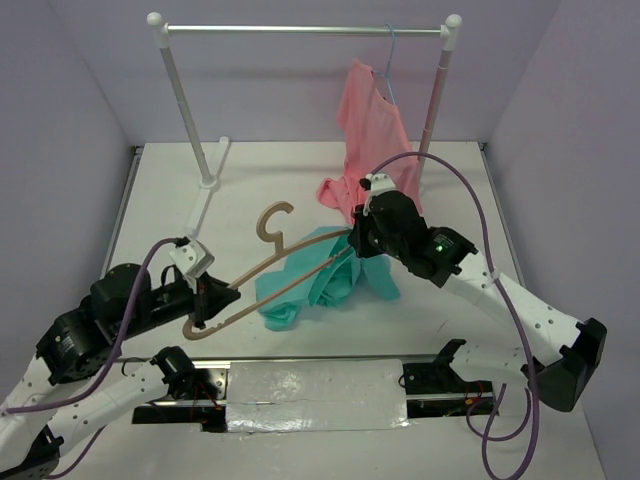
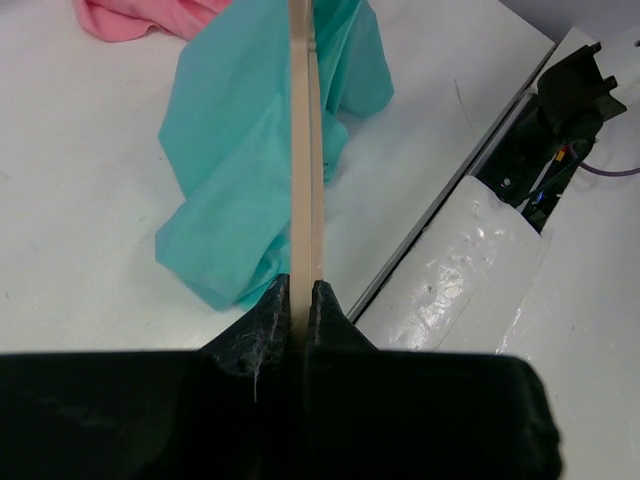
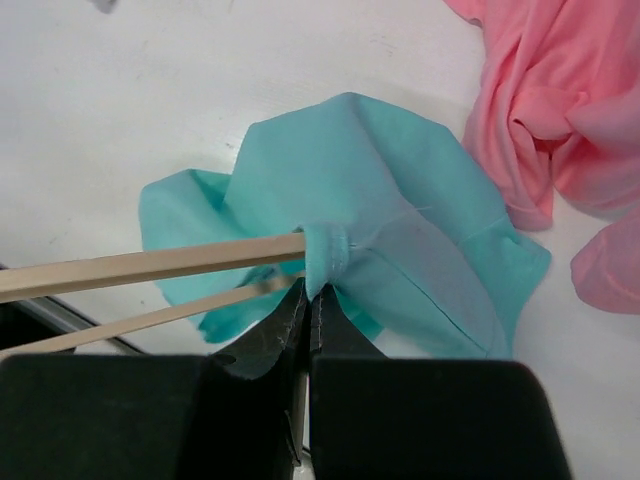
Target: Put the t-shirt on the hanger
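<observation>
We see the teal soft-cloth t-shirt bunched on the white counter near its middle. One fold is raised and wrapped over the right end of the light tan wooden triangle hanger. Our right claw is pinched onto that fold, just beside the hanger's tip. Our left claw is clamped on the hanger's other end, holding it tilted above the counter. Behind, a pink shirt hangs from a white rail.
</observation>
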`<state>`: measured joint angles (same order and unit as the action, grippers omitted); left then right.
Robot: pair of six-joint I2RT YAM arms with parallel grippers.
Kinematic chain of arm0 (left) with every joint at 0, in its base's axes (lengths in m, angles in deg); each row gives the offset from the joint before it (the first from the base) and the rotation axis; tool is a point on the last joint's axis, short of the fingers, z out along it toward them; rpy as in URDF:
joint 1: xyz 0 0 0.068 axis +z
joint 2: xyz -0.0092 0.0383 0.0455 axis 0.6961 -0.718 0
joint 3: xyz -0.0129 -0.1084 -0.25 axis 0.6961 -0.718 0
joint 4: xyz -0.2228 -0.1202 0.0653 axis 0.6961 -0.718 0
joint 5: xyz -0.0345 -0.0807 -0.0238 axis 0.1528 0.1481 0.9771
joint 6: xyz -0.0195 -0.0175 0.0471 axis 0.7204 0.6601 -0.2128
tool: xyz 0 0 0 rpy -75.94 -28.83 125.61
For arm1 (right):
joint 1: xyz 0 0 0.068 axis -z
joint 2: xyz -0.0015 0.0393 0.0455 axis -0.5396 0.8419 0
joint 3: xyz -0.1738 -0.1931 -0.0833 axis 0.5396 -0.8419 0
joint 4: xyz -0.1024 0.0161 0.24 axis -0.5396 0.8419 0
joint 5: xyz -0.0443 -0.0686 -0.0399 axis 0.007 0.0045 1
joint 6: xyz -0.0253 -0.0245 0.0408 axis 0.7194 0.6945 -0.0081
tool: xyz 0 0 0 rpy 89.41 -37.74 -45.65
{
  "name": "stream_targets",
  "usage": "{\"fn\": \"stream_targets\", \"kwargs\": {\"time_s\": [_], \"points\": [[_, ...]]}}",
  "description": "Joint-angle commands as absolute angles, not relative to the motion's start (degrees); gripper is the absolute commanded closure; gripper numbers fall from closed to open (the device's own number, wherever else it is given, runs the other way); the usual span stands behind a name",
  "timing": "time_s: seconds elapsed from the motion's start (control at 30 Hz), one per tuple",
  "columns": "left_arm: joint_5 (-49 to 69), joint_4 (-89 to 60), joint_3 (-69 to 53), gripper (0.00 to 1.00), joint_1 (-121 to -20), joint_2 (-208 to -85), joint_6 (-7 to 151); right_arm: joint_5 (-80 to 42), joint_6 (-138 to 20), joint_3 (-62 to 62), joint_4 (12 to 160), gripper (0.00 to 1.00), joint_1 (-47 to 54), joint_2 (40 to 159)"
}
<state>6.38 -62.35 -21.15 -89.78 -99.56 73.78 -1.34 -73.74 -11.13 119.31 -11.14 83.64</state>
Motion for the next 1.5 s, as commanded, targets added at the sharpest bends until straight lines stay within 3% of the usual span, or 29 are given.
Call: {"fn": "stream_targets", "kwargs": {"time_s": [0.0, 0.6, 0.93, 1.03, 1.23, 1.33, 1.47], "points": [[10.18, -50.41, -23.79, 1.00, -89.82, -98.54, 73.10, -4.48, -72.99, -6.87, 119.12, 1.00, -12.95, 80.88], [19.86, -32.20, -37.85, 1.00, -89.90, -94.93, 70.55, -7.29, -69.04, 1.04, 124.83, 1.00, -21.66, 76.30], [18.54, -24.73, -40.50, 1.00, -89.90, -95.02, 73.44, -6.59, -70.88, 4.38, 123.08, 0.99, -34.05, 77.44], [19.94, -22.09, -41.55, 1.00, -89.90, -95.11, 74.68, -4.76, -71.50, 5.70, 123.86, 0.92, -35.81, 78.15], [21.88, -21.30, -42.78, 1.00, -89.90, -93.97, 74.50, -1.06, -69.92, 5.97, 126.50, 0.51, -36.43, 75.35], [23.28, -20.42, -43.31, 1.00, -89.90, -93.35, 74.85, 0.52, -68.34, 6.75, 127.56, 0.40, -36.52, 73.59], [25.74, -19.54, -43.40, 1.00, -89.82, -93.52, 75.20, 4.21, -65.35, 8.60, 131.25, 0.34, -36.43, 72.96]]}}
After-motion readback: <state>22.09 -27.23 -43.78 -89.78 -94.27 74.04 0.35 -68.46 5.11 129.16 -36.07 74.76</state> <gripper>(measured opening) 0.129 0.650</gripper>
